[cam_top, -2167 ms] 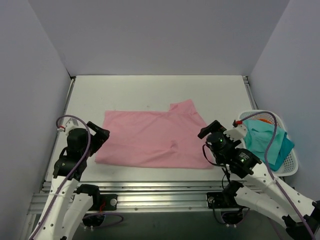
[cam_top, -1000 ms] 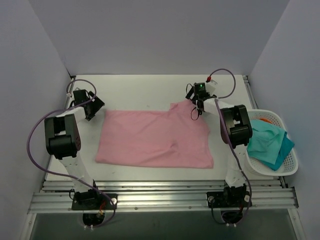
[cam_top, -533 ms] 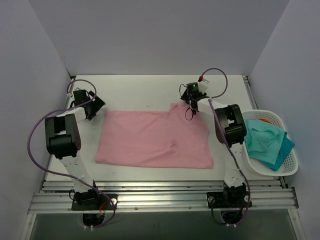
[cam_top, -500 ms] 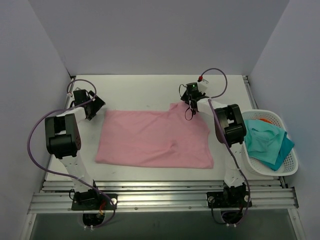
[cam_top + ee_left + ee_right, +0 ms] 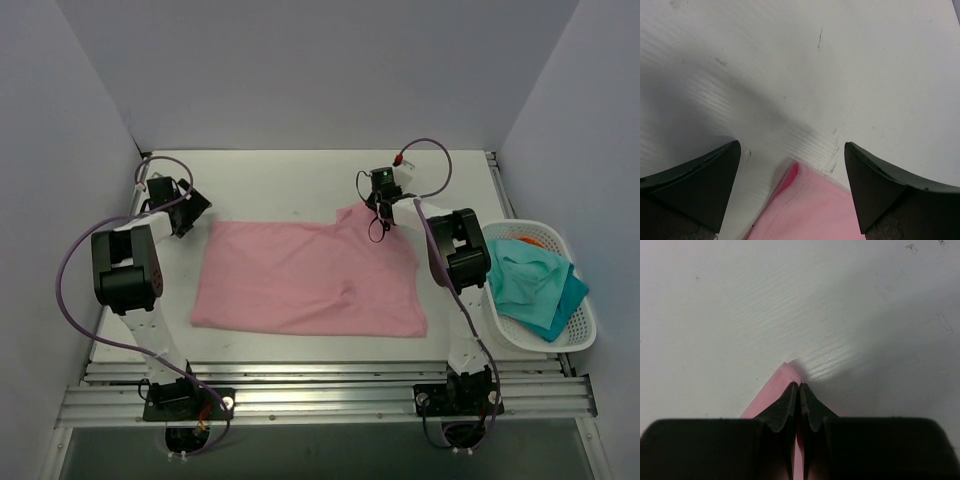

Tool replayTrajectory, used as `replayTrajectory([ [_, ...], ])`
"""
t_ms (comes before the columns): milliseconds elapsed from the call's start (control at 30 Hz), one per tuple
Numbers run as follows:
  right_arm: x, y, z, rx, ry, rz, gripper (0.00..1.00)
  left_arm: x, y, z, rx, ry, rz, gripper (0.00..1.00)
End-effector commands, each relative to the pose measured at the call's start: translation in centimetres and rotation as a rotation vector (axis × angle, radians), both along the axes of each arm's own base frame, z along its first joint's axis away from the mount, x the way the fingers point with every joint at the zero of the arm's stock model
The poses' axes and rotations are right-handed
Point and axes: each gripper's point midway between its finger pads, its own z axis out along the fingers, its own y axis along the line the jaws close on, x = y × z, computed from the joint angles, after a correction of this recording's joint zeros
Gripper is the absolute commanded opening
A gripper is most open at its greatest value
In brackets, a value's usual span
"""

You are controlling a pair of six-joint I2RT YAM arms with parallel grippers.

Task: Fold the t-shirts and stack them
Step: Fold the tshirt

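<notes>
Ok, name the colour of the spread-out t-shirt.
The t-shirt is plain light pink; top external view shows it best.

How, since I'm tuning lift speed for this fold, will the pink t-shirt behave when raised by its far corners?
Probably floppy: the pink t-shirt lies flat with soft wrinkles, so it should sag between corners. Likely light: the right gripper seems to pinch a thin corner. The left gripper is open, so lifting now may skew it.
</notes>
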Motion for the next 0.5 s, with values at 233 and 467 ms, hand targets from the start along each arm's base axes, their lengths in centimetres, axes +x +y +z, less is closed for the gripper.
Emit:
replayTrajectory([
  [233, -0.8, -2.1, 0.1, -0.038, 0.034, -0.042, 0.0, 0.4, -1.7, -1.4, -0.051, 0.075, -0.072, 0.95],
  [467, -1.1, -2.5, 0.2, -0.035, 0.034, -0.051, 0.0, -1.3, -4.5, 0.3, -0.034, 0.081, -0.113, 0.96],
])
